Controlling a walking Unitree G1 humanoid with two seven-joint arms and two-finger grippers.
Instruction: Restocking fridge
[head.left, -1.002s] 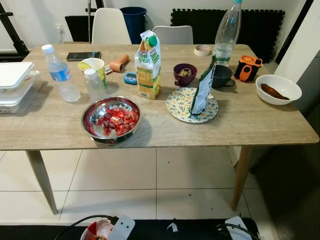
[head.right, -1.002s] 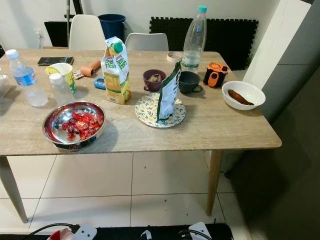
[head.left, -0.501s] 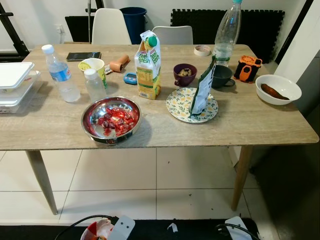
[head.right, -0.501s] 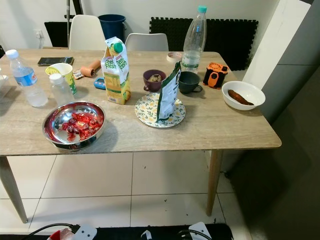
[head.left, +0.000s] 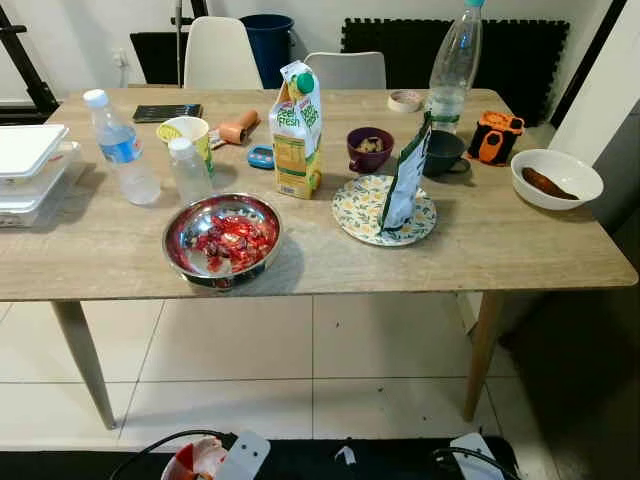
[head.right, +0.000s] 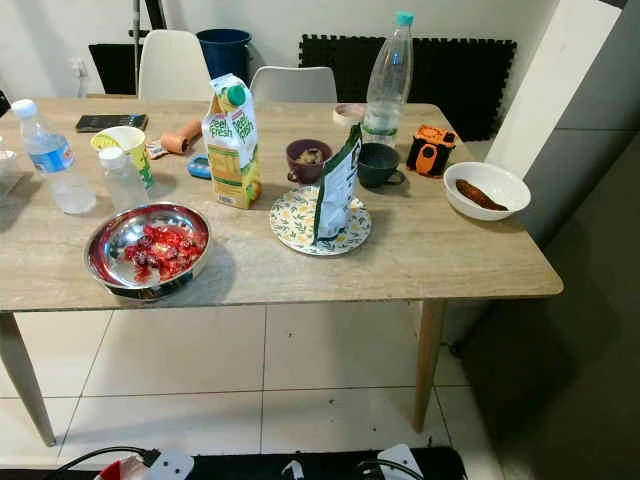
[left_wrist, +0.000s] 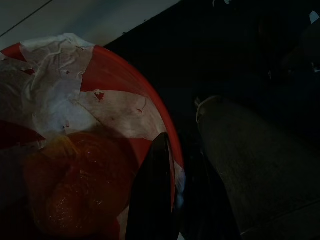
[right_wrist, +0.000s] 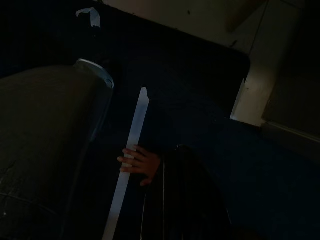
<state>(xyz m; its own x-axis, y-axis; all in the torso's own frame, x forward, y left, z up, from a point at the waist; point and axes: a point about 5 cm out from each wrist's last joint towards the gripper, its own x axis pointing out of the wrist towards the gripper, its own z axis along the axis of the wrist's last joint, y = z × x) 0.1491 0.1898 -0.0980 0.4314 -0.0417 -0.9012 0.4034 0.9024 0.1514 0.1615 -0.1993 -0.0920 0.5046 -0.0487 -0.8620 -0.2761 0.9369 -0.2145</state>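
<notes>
Left eye view: a wooden counter (head.left: 480, 250) stands on a tiled floor (head.left: 300, 360). A juice carton (head.left: 297, 130) stands upright near the middle. In front of it, near the front edge, sits a steel bowl (head.left: 222, 240) holding red pieces. To the carton's right, a patterned plate (head.left: 365, 215) carries an upright green-and-white pouch (head.left: 405, 180). Behind the plate are a purple cup (head.left: 370, 148) and a dark mug (head.left: 445, 152). A tall clear bottle (head.left: 455, 65) stands at the far edge, with an orange-and-black device (head.left: 497, 136) just beside it. A white bowl (head.left: 556, 177) with a brown item sits at the right end. On the left stand a small water bottle (head.left: 120, 148), a smaller clear bottle (head.left: 186, 170) and a yellow cup (head.left: 190, 135). White containers (head.left: 30, 165) are stacked at the left end.

Right eye view: same layout; two white chairs (head.right: 290, 82) stand behind the counter.

Left wrist view: the left pincer (left_wrist: 155, 200) hangs low, with one dark finger visible against a red container (left_wrist: 125, 115) lined with white wrap. Its state cannot be determined.

Right wrist view: very dark. The right pincer (right_wrist: 180, 200) appears as a dim shape over dark flooring, near a pale strip (right_wrist: 130, 165). Its state cannot be determined.
</notes>
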